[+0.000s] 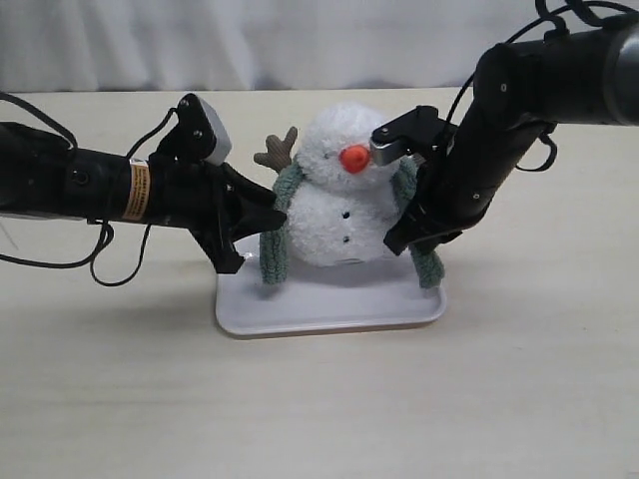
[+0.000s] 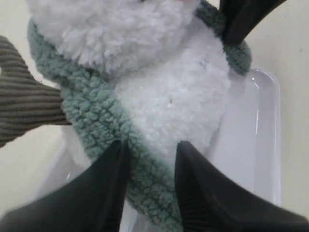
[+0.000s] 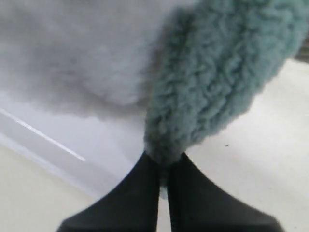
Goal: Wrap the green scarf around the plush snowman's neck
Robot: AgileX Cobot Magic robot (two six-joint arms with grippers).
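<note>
The plush snowman stands on a white tray, orange nose facing the camera. The green scarf runs round the back of its neck, and one end hangs down each side. My left gripper is open, its fingers straddling the left hanging end beside the body. My right gripper is shut on the right hanging end, pinching the fabric at the fingertips. In the right wrist view, this gripper sits close against the snowman's side.
A brown branch arm sticks out at the snowman's right shoulder, just above my left wrist. The tray rim lies under both grippers. Beige tabletop surrounds the tray, with a white curtain behind.
</note>
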